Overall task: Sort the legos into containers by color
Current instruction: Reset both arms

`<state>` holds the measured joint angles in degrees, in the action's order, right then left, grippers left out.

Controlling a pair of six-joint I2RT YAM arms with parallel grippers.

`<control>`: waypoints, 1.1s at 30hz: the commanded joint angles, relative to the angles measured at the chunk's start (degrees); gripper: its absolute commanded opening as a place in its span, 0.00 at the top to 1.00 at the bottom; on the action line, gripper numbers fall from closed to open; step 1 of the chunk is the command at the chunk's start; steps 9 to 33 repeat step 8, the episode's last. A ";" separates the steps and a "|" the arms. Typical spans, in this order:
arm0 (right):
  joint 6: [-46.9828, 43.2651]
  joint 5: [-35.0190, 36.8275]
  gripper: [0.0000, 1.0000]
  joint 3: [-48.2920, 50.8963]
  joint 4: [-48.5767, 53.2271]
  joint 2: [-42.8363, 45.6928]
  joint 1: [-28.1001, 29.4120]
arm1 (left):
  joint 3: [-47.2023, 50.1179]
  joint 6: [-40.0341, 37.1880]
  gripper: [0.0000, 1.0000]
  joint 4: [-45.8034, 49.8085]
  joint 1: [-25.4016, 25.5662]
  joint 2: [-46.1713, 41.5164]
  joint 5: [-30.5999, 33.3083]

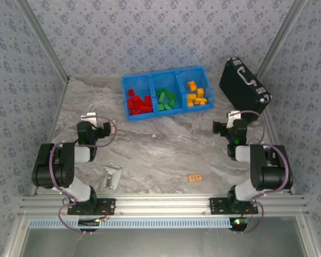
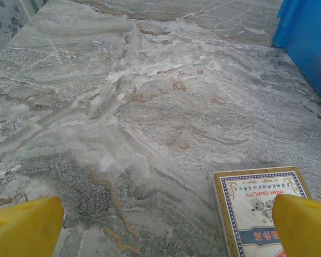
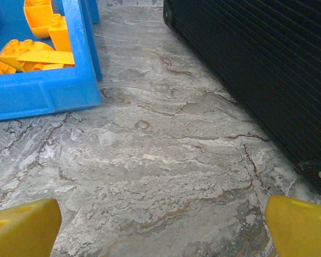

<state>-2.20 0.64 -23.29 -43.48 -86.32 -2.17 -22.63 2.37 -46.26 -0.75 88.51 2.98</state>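
The bright blue tray (image 1: 150, 80) stands at the back centre of the table. Its left compartment holds red legos (image 1: 139, 103), the middle one green legos (image 1: 166, 100), the right one orange-yellow legos (image 1: 197, 95). My left gripper (image 1: 92, 124) sits left of the tray, low over bare marble. In the left wrist view the left gripper (image 2: 168, 227) is open with nothing between its yellow fingertips (image 2: 24, 227). My right gripper (image 1: 232, 124) sits right of the tray. The right gripper (image 3: 163, 230) is open over bare table, with the tray's corner (image 3: 48, 91) and orange-yellow legos (image 3: 37, 51) ahead on its left.
A black hard case (image 1: 245, 85) lies tilted at the back right, close beside the right gripper (image 3: 257, 64). A printed card box (image 2: 257, 206) lies by the left gripper's right finger. A grey-white bracket (image 1: 112, 175) and a pale-orange tag (image 1: 195, 177) rest near the front edge.
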 commanded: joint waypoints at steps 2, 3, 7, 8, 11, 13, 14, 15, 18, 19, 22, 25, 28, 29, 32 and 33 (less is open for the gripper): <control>-0.28 0.63 0.01 0.12 -1.42 -0.95 0.99 | -1.05 -0.38 0.00 -0.23 -0.48 -0.62 -0.60; -0.02 -0.04 0.01 0.06 -1.14 -0.95 0.58 | -1.06 -0.35 0.00 -0.23 -0.56 -0.58 -0.69; -0.09 0.41 0.01 0.63 -2.32 -0.87 0.68 | -1.08 -0.39 0.00 -0.23 -0.63 -0.60 -0.64; -0.07 0.33 0.01 0.59 -2.15 -0.86 0.73 | -1.01 -0.35 0.00 -0.23 -0.57 -0.57 -0.68; -0.07 0.33 0.01 0.59 -2.15 -0.86 0.73 | -1.01 -0.35 0.00 -0.23 -0.57 -0.57 -0.68; -0.07 0.33 0.01 0.59 -2.15 -0.86 0.73 | -1.01 -0.35 0.00 -0.23 -0.57 -0.57 -0.68; -0.07 0.33 0.01 0.59 -2.15 -0.86 0.73 | -1.01 -0.35 0.00 -0.23 -0.57 -0.57 -0.68; -0.07 0.33 0.01 0.59 -2.15 -0.86 0.73 | -1.01 -0.35 0.00 -0.23 -0.57 -0.57 -0.68; -0.07 0.33 0.01 0.59 -2.15 -0.86 0.73 | -1.01 -0.35 0.00 -0.23 -0.57 -0.57 -0.68; -0.07 0.33 0.01 0.59 -2.15 -0.86 0.73 | -1.01 -0.35 0.00 -0.23 -0.57 -0.57 -0.68; -0.07 0.33 0.01 0.59 -2.15 -0.86 0.73 | -1.01 -0.35 0.00 -0.23 -0.57 -0.57 -0.68; -0.07 0.33 0.01 0.59 -2.15 -0.86 0.73 | -1.01 -0.35 0.00 -0.23 -0.57 -0.57 -0.68; -0.07 0.33 0.01 0.59 -2.15 -0.86 0.73 | -1.01 -0.35 0.00 -0.23 -0.57 -0.57 -0.68; -0.07 0.33 0.01 0.59 -2.15 -0.86 0.73 | -1.01 -0.35 0.00 -0.23 -0.57 -0.57 -0.68; -0.07 0.33 0.01 0.59 -2.15 -0.86 0.73 | -1.01 -0.35 0.00 -0.23 -0.57 -0.57 -0.68; -0.07 0.33 0.01 0.59 -2.15 -0.86 0.73 | -1.01 -0.35 0.00 -0.23 -0.57 -0.57 -0.68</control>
